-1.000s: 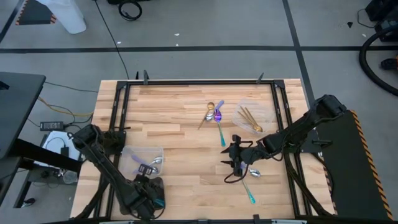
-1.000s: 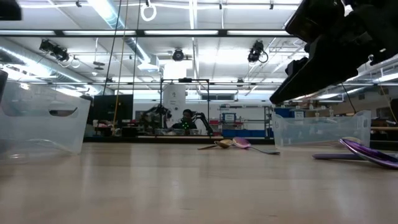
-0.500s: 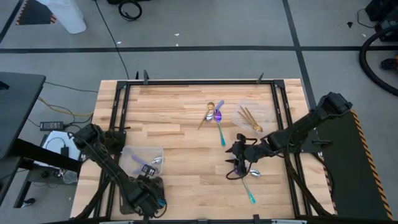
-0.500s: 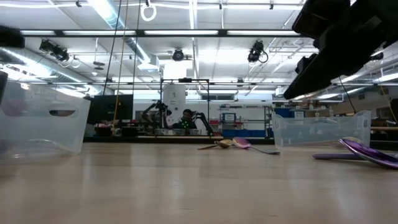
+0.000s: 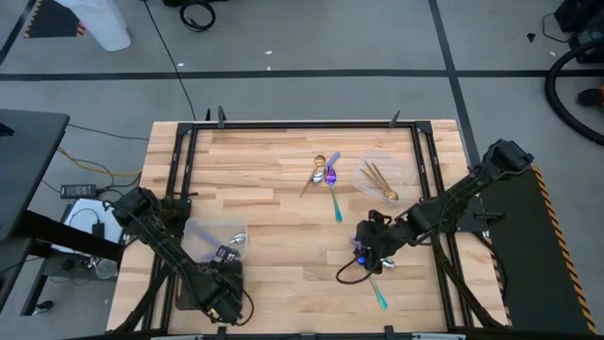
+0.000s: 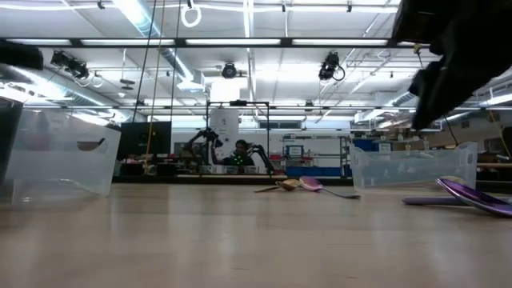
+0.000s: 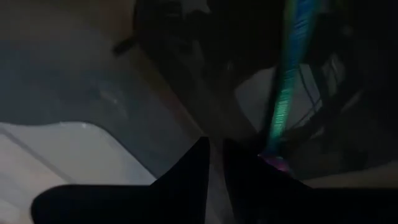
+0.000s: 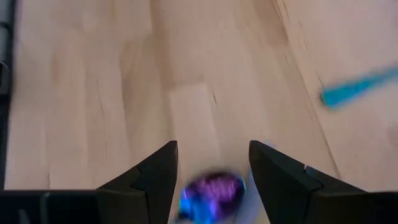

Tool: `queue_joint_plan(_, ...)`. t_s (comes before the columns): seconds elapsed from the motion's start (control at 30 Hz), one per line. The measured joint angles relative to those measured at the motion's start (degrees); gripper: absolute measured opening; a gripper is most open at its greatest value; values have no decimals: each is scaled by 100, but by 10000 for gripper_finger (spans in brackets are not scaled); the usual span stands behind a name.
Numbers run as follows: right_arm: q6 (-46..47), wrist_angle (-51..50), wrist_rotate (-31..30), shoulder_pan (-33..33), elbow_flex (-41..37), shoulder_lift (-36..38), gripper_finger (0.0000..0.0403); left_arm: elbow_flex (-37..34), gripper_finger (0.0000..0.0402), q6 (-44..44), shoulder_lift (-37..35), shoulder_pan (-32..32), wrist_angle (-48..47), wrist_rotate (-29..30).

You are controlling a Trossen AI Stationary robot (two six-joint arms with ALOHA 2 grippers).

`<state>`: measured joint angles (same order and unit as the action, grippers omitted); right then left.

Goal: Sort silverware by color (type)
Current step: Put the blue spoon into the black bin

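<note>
My right gripper (image 5: 366,253) (image 8: 211,155) hangs open above an iridescent purple spoon (image 5: 377,281) that lies flat on the table. The spoon's bowl (image 8: 211,193) shows between the fingers without touching them. My left gripper (image 5: 225,297) (image 7: 214,152) is at the near left, beside a clear tray (image 5: 215,241) that holds silver utensils (image 5: 229,250). Its fingers are nearly together. A teal iridescent handle (image 7: 287,81) rises past one finger. My left gripper has the teal-handled utensil's purple part (image 7: 277,163) showing right at the outer edge of one finger (image 7: 249,163). I cannot tell whether the finger touches it. The picture is too dark to show more.
A second clear tray (image 5: 385,175) at the far right holds gold utensils (image 5: 377,179). A loose cluster of spoons (image 5: 326,173) and a teal-handled spoon (image 5: 334,200) lie mid-table. Bare wood lies between the two arms. A black frame rail (image 5: 302,124) edges the table.
My right gripper has risen from the purple spoon, rolled, and drifted toward the table's right and near edges. It has stayed open, and the spoon still lies on the table. The left clear tray has shifted slightly in the low view.
</note>
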<state>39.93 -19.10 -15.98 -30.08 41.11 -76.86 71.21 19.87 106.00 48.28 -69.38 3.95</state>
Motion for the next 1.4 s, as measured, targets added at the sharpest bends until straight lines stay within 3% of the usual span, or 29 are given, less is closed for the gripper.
queue_joint_plan(0.17,991,-966,99,-354,335,-184,208,564,52,-103,0,91,-402,192)
queue_joint_plan(0.43,2051,-1173,406,-703,382,-880,207,1385,52,-182,-4,-5,-1191,935)
queue_joint_plan(0.7,2657,-889,485,-892,384,-1311,205,1474,52,-469,-2,-188,-1516,958)
queue_joint_plan(1.03,3325,-639,505,-1123,384,-1320,203,1474,52,-658,-2,-250,-1502,1010)
queue_joint_plan(1.2,3538,-622,360,-1159,384,-1338,203,1474,52,4,-2,-276,-1499,1169)
queue_joint_plan(1.4,3642,-406,358,-1188,384,-1689,199,1474,52,1430,-2,-382,-1492,1296)
